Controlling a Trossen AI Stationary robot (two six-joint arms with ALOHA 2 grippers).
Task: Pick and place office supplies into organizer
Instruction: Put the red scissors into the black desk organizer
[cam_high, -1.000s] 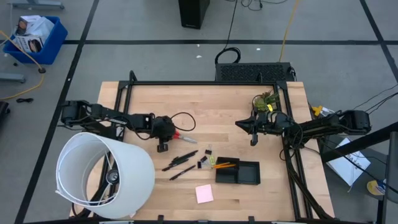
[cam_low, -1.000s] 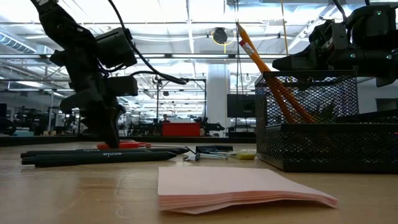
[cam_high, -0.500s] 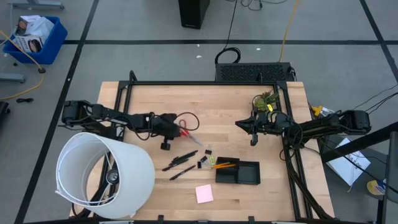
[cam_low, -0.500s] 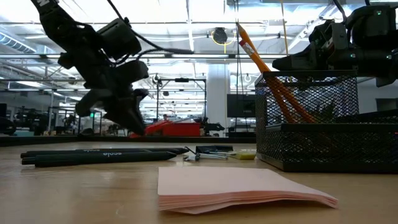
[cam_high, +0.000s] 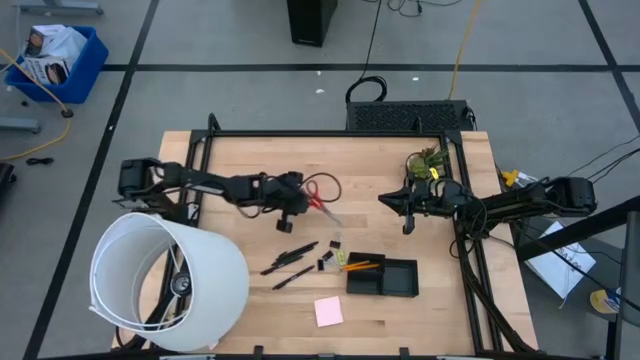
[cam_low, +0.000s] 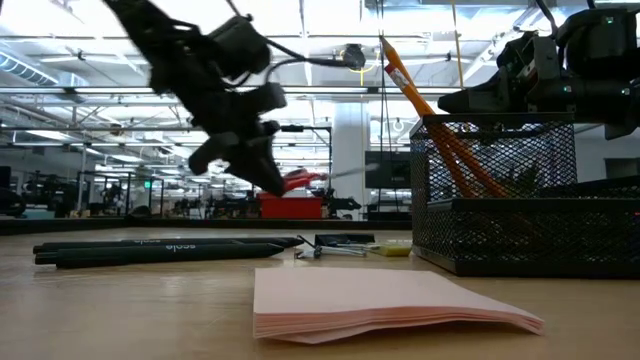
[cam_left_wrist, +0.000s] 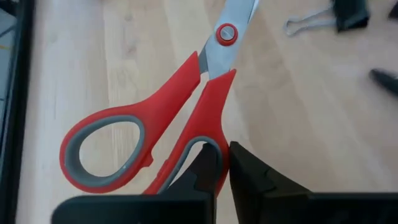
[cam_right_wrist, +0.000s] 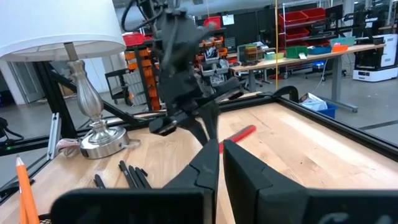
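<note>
scissors (cam_high: 322, 196) now off the table in left hand (cam_high: 297, 203), farther right

Red-and-grey-handled scissors (cam_left_wrist: 155, 134), pink pad (cam_high: 328, 311)

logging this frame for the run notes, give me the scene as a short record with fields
left gripper: shut on the scissors, holding them above the table
scissors handles: red with grey lining, one handle between the fingers
right gripper: by the plant, holding nothing
organizer: black tray, orange pencils in its left end
on table: black pens, binder clips, pink sticky-note pad
other: white lamp at the left corner
</note>
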